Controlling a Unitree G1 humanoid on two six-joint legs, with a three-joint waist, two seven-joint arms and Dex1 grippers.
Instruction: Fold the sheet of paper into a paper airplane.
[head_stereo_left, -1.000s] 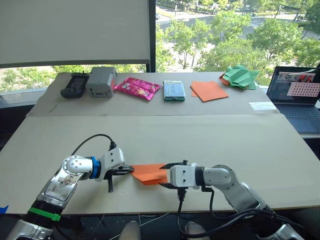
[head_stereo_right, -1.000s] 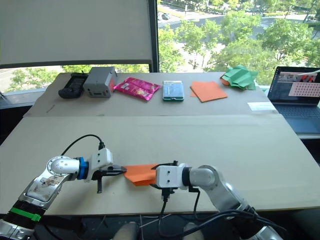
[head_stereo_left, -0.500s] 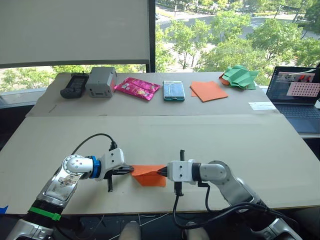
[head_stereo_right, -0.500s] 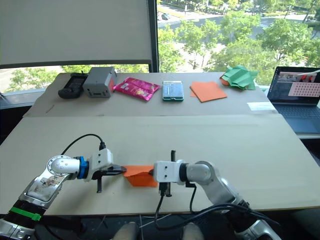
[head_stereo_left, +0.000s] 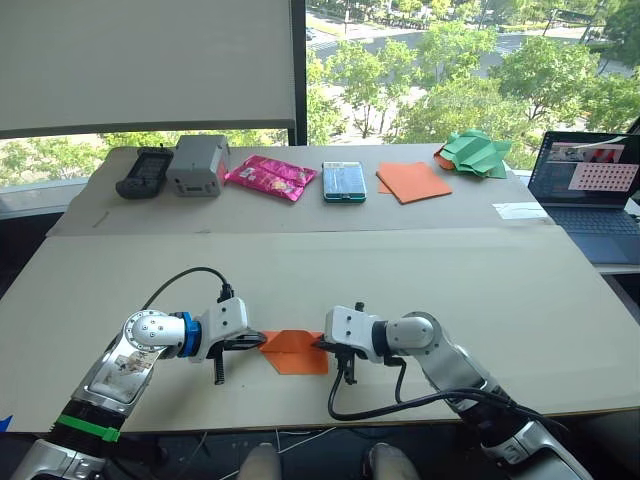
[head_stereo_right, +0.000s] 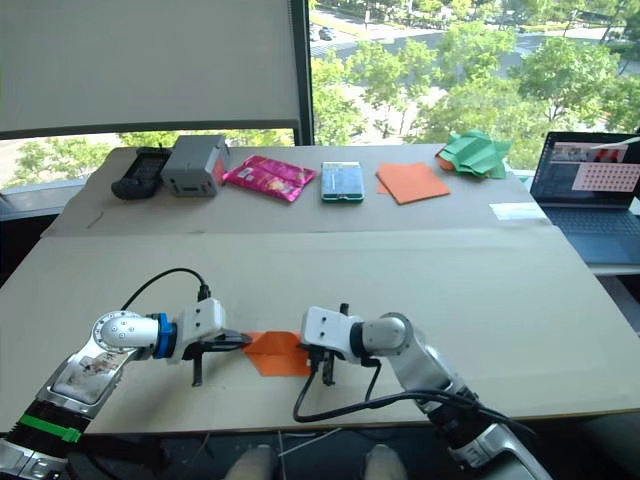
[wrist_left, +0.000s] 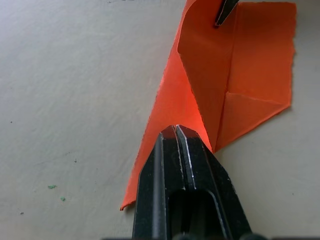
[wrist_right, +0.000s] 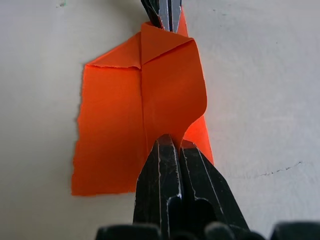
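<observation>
Both grippers, left (head_stereo_left: 255, 342) and right (head_stereo_left: 322, 345), are pinched shut on opposite ends of your paper (head_stereo_left: 293, 351), low on the near table (head_stereo_left: 420, 275). Pull apart and it may tear (thin stuff). Since a second ago, the right wrist has rolled, curling one flap over.

Two grippers at one folded paper on the near table

The left gripper (head_stereo_left: 256, 343) and the right gripper (head_stereo_left: 319, 345) meet opposite ends of the bright orange creased sheet of paper (head_stereo_left: 293, 351), which lies on the beige table (head_stereo_left: 420, 270).
</observation>
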